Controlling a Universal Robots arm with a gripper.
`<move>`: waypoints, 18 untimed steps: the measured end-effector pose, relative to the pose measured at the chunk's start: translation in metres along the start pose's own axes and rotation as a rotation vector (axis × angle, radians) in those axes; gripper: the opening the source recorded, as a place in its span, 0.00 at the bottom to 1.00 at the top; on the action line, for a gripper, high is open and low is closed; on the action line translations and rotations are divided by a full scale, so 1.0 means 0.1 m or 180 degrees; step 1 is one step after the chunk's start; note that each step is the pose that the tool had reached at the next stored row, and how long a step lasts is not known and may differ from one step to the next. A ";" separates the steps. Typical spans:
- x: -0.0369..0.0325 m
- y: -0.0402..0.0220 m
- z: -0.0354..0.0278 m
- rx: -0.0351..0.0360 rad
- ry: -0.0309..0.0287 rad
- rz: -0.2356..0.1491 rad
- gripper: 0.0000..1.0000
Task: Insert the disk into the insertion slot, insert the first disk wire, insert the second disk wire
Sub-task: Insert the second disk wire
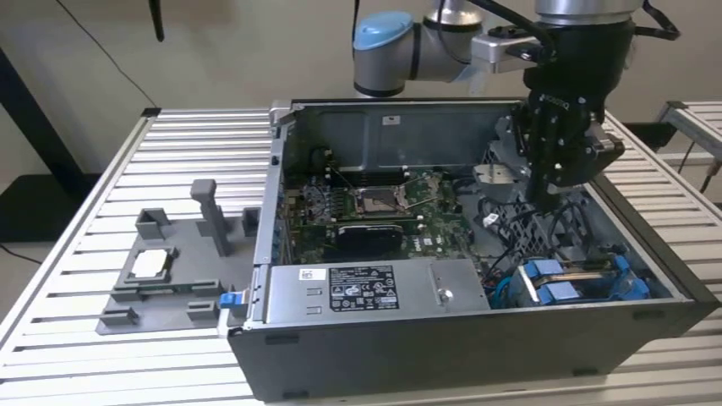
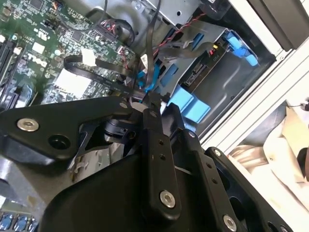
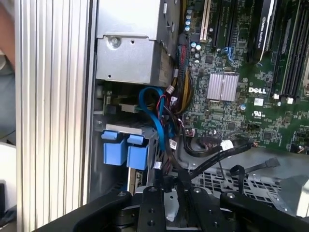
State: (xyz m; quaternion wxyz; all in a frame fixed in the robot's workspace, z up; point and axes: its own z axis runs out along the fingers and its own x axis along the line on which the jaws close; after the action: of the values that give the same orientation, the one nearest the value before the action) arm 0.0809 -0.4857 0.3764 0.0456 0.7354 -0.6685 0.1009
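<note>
Exterior view, closest to me: the computer case [image 1: 451, 359] on the slatted surface [image 1: 192, 135]. The disk [image 1: 581, 281] in its blue carrier sits in the drive slot at the near corner, on the exterior view's right. My gripper [image 1: 542, 203] hangs just above it. The second wrist view has the jaws part open near a black wire [image 2: 104, 67]. Motherboard [image 1: 384, 203] lies further back.

Disk [image 1: 559, 292] mostly hidden inside case [image 1: 451, 359]; arm [image 1: 390, 42] cut by exterior view's upper edge; blue cable [image 3: 153, 118] ends probably buried.
</note>
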 end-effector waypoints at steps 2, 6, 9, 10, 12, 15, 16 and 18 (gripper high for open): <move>-0.006 0.045 0.003 0.0036 0.0014 0.0006 0.27; -0.028 0.237 0.015 0.0304 0.0097 0.0057 0.27; -0.036 0.267 0.035 0.0369 0.0113 0.0070 0.27; -0.038 0.272 0.043 0.0393 0.0118 0.0075 0.27; -0.042 0.275 0.056 0.0414 0.0127 0.0079 0.27; -0.042 0.276 0.057 0.0414 0.0128 0.0079 0.27; -0.042 0.276 0.057 0.0414 0.0128 0.0079 0.27; -0.042 0.276 0.058 0.0414 0.0128 0.0079 0.27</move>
State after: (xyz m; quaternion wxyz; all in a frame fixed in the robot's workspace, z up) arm 0.0537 -0.4856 0.3680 0.0098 0.7263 -0.6686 0.1595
